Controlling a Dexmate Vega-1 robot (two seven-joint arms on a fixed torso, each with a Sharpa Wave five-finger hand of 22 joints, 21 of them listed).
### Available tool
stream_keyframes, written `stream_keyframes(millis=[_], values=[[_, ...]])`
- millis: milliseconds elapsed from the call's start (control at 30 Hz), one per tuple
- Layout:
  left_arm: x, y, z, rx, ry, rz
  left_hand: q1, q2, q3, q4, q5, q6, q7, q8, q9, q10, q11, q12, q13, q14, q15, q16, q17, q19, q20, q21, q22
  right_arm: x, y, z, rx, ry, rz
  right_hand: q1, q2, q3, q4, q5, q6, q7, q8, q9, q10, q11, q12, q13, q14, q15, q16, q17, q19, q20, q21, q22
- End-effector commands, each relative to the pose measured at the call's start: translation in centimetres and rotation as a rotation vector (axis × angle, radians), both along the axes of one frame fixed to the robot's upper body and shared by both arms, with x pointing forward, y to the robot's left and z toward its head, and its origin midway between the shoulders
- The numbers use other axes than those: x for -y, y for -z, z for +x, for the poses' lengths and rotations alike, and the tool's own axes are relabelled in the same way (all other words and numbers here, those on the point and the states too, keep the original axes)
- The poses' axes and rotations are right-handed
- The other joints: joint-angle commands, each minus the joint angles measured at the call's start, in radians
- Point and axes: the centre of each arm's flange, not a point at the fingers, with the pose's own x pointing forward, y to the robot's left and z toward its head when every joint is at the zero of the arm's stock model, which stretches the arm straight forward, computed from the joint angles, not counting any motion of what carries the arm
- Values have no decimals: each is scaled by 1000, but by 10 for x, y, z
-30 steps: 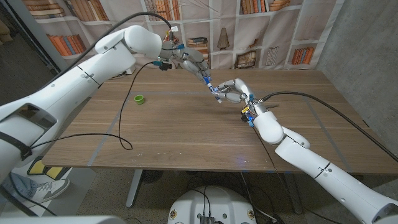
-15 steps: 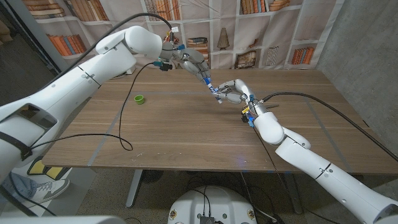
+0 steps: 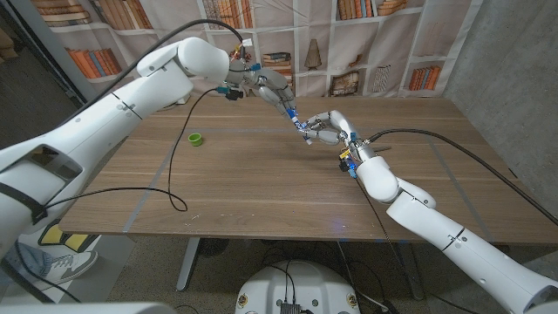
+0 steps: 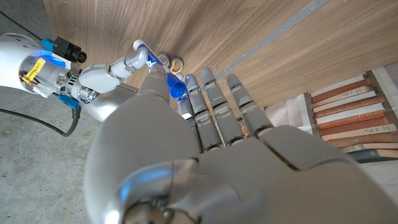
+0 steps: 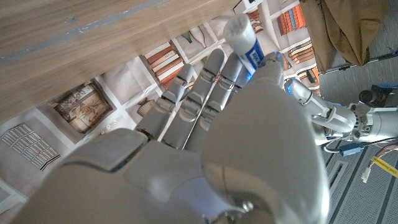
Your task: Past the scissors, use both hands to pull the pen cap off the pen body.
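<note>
Right hand grips the pen (image 3: 297,121) above the desk (image 3: 261,183), left hand is still closing on it; green ring (image 3: 197,138) lies well apart from the left hand.

We see a surface (image 3: 261,183) of brown wood with a fine straight grain and a matt, smooth finish. Both arms wear glossy white plastic shells. The left hand (image 3: 270,88) and right hand (image 3: 327,127) look like satin grey metal or plastic, smooth, with soft highlights. The pen (image 5: 245,42) looks like smooth plastic, white and blue. The green ring (image 3: 197,139) seems glossy plastic. Black cables (image 3: 174,205) have a dull rubbery look.
</note>
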Motion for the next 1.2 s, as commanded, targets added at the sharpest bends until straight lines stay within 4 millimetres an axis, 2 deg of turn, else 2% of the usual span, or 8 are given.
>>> stream_keyframes(millis=[33, 267, 533, 600, 700, 967, 1200], values=[[3, 0, 6, -8, 4, -9, 15, 3, 9, -5, 4, 17, 0, 7, 6, 17, 4, 3, 2, 28, -25, -1, 1, 16, -3, 7, 3, 0, 0, 4, -8, 0, -3, 74, 68, 1, 11, 8, 55, -58, 9, 2, 15, -15, 7, 5, 10, -24, -1, 0, 1, 7, 1, 2], [8, 2, 8, -11, 4, -13, 33, 10, 26, -12, 4, 41, -3, 8, 5, 54, -8, 6, 1, 105, -55, 7, -1, 44, -27, 13, -1, 1, 2, 6, -17, 0, 1, 76, 69, 0, 13, 8, 55, -59, 9, 2, 15, -15, 7, 5, 11, -23, -1, 0, 1, 8, 1, 2], [12, 3, 8, -10, 9, -10, 38, 6, 31, -15, 3, 47, -7, 6, 6, 54, -9, 1, 1, 128, -53, 5, -3, 45, -27, 10, -1, 4, 4, 5, -20, 1, 4, 79, 68, -2, 16, 8, 55, -59, 10, 2, 15, -15, 6, 4, 12, -24, -1, 0, 1, 8, 1, 2], [13, 3, 8, -9, 11, -9, 40, 6, 34, -14, 2, 60, -7, 9, 6, 68, -21, 3, 2, 140, -56, 3, -4, 51, -39, 11, -1, 4, 5, 5, -20, 1, 4, 80, 69, -2, 17, 8, 55, -59, 9, 2, 15, -15, 6, 4, 12, -24, -1, 1, 2, 9, 2, 2], [13, 4, 7, -10, 12, -6, 43, 9, 38, -15, 3, 71, -9, 11, 6, 79, -21, 4, 2, 151, -66, 1, -4, 56, -55, 11, -2, 4, 5, 5, -22, 3, 5, 81, 68, -3, 18, 9, 55, -58, 9, 2, 15, -14, 6, 3, 12, -24, -1, 0, 1, 9, 1, 2], [12, 5, 10, -18, 9, -7, 45, 10, 43, -15, 2, 77, -8, 10, 6, 84, -17, 2, 2, 166, -65, -1, -4, 63, -51, 11, -2, 4, 5, 7, -23, 5, 8, 82, 68, -5, 21, 9, 54, -59, 9, 2, 14, -15, 6, 3, 12, -23, -2, 0, 1, 10, 1, 2], [16, 5, 13, -16, 9, -15, 54, 18, 57, -14, 3, 102, -15, 14, 6, 108, -23, 2, 2, 200, -80, -2, -3, 83, -75, 14, -3, 5, 4, 10, -26, 8, 11, 85, 68, -8, 23, 9, 54, -59, 9, 2, 15, -15, 7, 4, 13, -23, -1, 1, -1, 9, 1, 3]])
